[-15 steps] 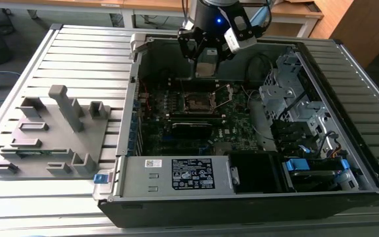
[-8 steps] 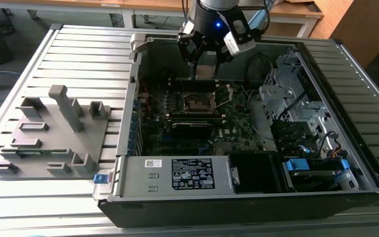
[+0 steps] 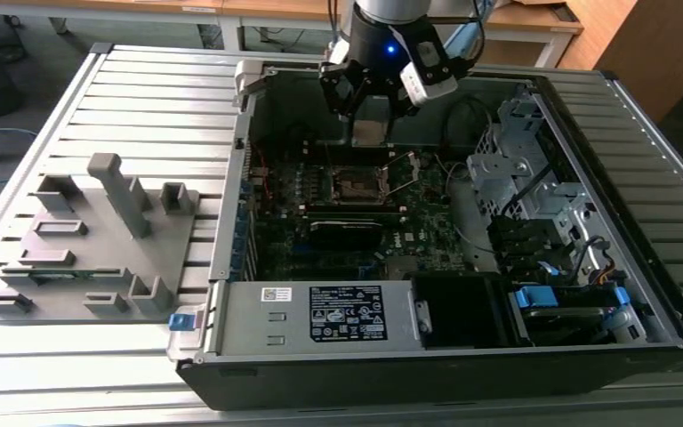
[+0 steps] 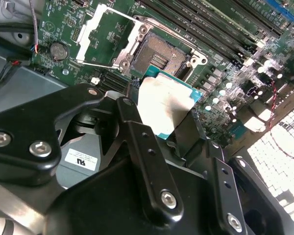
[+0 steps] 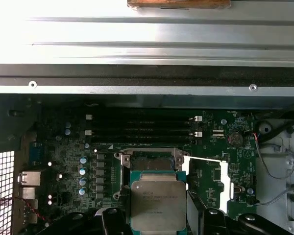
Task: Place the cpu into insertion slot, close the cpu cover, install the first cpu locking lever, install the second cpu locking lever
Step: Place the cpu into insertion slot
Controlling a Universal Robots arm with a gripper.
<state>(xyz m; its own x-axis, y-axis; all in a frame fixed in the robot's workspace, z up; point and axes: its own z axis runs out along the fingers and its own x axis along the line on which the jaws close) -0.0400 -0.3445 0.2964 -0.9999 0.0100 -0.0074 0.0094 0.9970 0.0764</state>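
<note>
My gripper [image 3: 369,133] hangs inside the open computer case, shut on the cpu [image 4: 164,105], a flat square chip with a grey metal top and green edge. In both wrist views the black fingers [image 5: 112,216] press on two opposite sides of the cpu [image 5: 158,203]. The insertion slot [image 4: 159,55] lies bare on the motherboard just below and beyond the chip, apart from it, and it is also seen in the exterior view [image 3: 356,184]. The cpu cover [image 4: 105,36], a silver frame, is swung open to one side of the slot [image 5: 148,159].
Long black memory slots [image 5: 142,128] run beside the socket. The case wall [image 3: 241,160] and drive cage [image 3: 519,169] hem the board in. A power supply [image 3: 317,316] sits at the front. A grey fixture tray [image 3: 92,240] lies at the exterior view's left.
</note>
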